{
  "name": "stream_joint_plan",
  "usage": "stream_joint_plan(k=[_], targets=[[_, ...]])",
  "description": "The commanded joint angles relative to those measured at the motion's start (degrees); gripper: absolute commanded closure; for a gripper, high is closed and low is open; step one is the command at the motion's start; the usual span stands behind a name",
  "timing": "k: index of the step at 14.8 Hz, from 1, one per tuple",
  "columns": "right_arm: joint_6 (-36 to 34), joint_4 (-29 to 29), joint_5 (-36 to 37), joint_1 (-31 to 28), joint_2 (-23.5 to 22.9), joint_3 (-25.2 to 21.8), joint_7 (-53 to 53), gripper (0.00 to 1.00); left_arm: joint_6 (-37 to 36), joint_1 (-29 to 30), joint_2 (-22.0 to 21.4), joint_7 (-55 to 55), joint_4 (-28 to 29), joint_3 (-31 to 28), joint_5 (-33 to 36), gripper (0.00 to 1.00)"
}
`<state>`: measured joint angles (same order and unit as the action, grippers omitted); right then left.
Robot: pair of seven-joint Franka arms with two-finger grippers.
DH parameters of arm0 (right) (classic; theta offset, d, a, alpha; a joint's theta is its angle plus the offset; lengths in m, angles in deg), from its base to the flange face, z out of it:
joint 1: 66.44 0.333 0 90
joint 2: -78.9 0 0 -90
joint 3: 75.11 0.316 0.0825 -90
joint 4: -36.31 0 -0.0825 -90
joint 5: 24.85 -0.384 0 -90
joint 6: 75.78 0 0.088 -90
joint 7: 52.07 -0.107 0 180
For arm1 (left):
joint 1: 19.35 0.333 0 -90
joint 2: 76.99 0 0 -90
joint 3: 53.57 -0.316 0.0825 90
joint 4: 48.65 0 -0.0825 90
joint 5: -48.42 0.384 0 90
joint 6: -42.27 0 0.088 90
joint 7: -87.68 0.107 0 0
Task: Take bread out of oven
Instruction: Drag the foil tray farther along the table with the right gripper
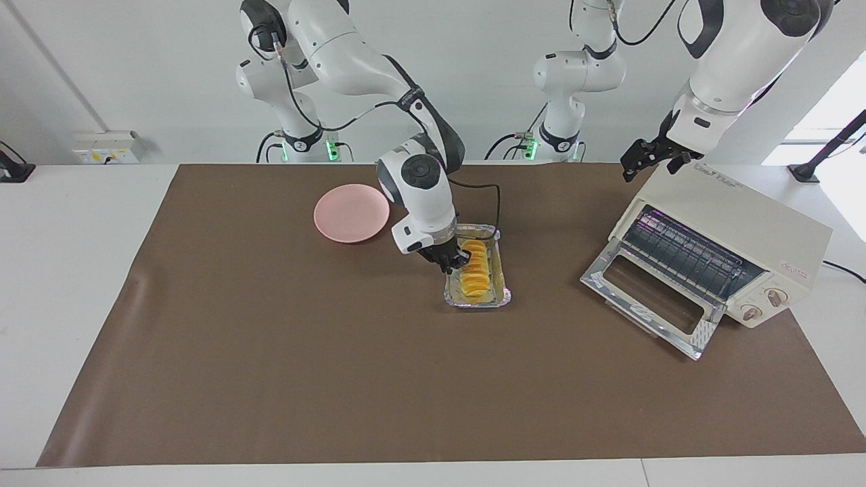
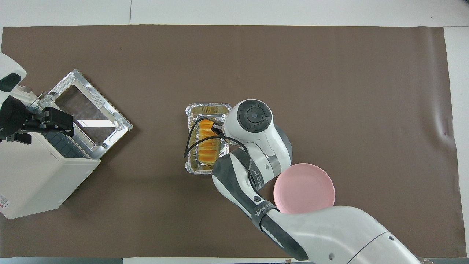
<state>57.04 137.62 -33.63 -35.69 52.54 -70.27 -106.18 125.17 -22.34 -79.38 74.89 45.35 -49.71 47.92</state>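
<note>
The bread [image 1: 475, 276] is a ridged golden-yellow loaf lying in a silver foil tray [image 1: 473, 303] on the brown mat mid-table; it also shows in the overhead view [image 2: 208, 145]. My right gripper [image 1: 454, 262] is down at the tray, by the middle of the bread's length, on the side toward the pink plate. The cream-white oven [image 1: 731, 210] stands at the left arm's end of the table with its glass door [image 1: 649, 297] dropped open and its wire rack bare. My left gripper [image 1: 643, 161] hovers over the oven's top.
A pink plate [image 1: 351, 213] lies empty beside the tray, toward the right arm's end and nearer the robots. The right arm's cable loops over the tray [image 2: 205, 108]. The brown mat [image 1: 270, 379] covers most of the table.
</note>
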Motion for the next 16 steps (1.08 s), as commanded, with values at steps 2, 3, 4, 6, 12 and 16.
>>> stream_joint_plan(k=[2,3,4,6,12,16], targets=[[-3.07,0.65,-0.72,-5.76,4.82,0.08,6.18,1.00,1.30,-0.09,-0.95,-0.04,1.28,0.18,-1.17,0.00],[-5.70,0.47,-0.98,-8.92,6.83,0.08,9.69,1.00,1.39,0.00,-0.95,0.04,1.36,0.18,-1.27,0.00],[-7.56,0.47,-2.29,-12.00,8.68,0.08,14.42,1.00,1.48,-0.26,-0.95,0.31,1.45,0.09,-1.27,0.00],[-10.81,0.56,-5.98,-18.32,10.97,-0.01,26.18,1.00,2.52,-0.09,-1.04,0.31,1.71,0.18,-1.27,0.00],[-14.53,6.86,-7.39,-32.15,14.31,-0.09,56.63,1.00,1.92,0.17,0.54,0.39,1.45,0.35,-1.18,0.00],[-7.59,14.87,-14.68,-32.33,16.25,-0.09,58.84,1.00,1.92,0.09,0.37,0.31,1.54,0.18,-1.18,0.00]])
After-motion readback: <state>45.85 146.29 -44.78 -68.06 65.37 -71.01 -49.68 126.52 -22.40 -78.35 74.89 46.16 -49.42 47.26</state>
